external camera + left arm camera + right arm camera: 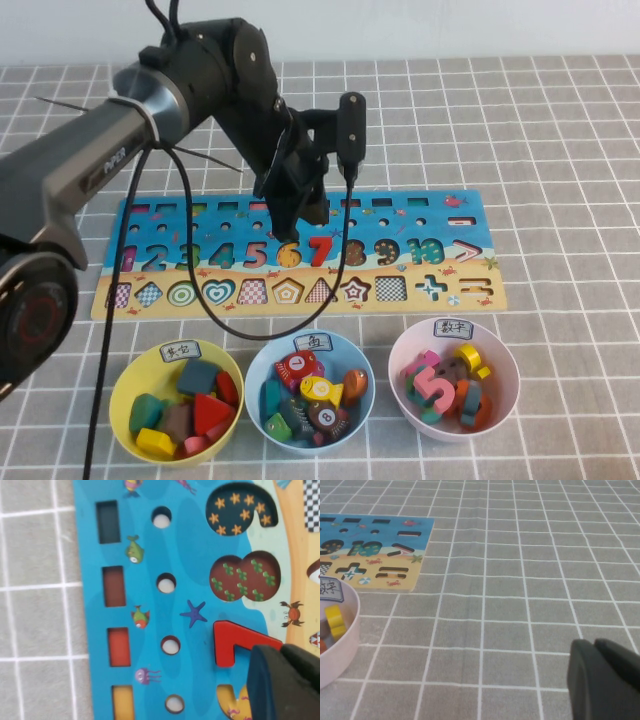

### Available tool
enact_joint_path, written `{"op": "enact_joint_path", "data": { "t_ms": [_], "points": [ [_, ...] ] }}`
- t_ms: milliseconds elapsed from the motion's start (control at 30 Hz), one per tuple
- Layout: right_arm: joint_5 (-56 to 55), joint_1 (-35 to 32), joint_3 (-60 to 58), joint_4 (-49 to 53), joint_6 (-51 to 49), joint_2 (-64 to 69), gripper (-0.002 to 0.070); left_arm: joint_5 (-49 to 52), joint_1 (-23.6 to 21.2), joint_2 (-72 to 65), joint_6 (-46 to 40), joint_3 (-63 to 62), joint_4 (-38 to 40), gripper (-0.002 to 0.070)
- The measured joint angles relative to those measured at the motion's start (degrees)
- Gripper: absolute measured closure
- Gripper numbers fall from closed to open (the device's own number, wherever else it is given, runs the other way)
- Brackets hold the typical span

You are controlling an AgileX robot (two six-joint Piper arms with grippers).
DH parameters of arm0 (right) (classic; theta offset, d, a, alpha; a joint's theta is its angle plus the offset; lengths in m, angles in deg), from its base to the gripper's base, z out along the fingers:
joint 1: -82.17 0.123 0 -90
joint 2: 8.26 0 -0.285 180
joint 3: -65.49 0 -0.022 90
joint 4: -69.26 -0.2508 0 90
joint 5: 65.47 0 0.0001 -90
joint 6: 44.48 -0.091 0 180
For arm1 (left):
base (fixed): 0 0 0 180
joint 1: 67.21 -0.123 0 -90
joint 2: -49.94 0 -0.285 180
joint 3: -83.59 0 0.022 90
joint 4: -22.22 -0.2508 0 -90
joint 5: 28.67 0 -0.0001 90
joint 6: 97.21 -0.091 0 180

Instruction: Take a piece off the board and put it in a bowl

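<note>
The left pincer (pixel 300 212) hangs over the middle of the board (pixel 160 300), its dark fingers (pixel 280 680) closed together in the air; the wrist view shows them covering the lower end of the red 7 from sight, though they do not clamp it. The 7 lies in the number row between the empty 6 recess (pixel 230 700) and the empty 8 recess (pixel 242 575), its top bar clear of the fingers. The board lies flat on the gridded worktop (pixel 560 130), long edge running side to side, with open cloth behind it and to its right. Three bowls stand in a row along the near side, each just clear of the board's front edge: a yellow bowl (pixel 125 385) at the left, a light blue bowl (pixel 262 365) in the middle, and the pink bowl (pixel 500 400) at the right, labelled on its rim and already holding coloured numerals, a pink 5 (pixel 437 388) among them. The right pincer (pixel 605 680) shows only in its own wrist view, closed, low over bare worktop, to the right of the pink bowl and the board's right end, with empty squares all around it.
</note>
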Motion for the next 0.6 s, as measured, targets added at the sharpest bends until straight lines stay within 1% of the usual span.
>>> {"op": "enact_joint_path", "data": {
  "t_ms": [233, 300, 400, 533, 600],
  "points": [
    [0.00, 0.00, 0.00, 0.00, 0.00, 0.00, 0.0694, 0.10, 0.00, 0.37, 0.46, 0.00, -0.21, 0.0675],
    [0.00, 0.00, 0.00, 0.00, 0.00, 0.00, 0.0694, 0.12, 0.00, -0.18, 0.86, 0.00, -0.75, 0.0664],
    [0.00, 0.00, 0.00, -0.11, 0.00, 0.00, 0.0694, -0.60, 0.00, -1.11, 1.26, 0.03, -1.27, 0.0599],
    [0.00, 0.00, 0.00, -0.11, 0.00, 0.00, 0.0694, -1.51, 0.00, -1.69, 1.26, 0.13, -0.88, 0.0461],
    [0.00, 0.00, 0.00, -0.11, 0.00, 0.00, 0.0694, -1.72, 0.00, -1.69, 0.89, 0.13, -0.64, 0.0408]
  ]
}}
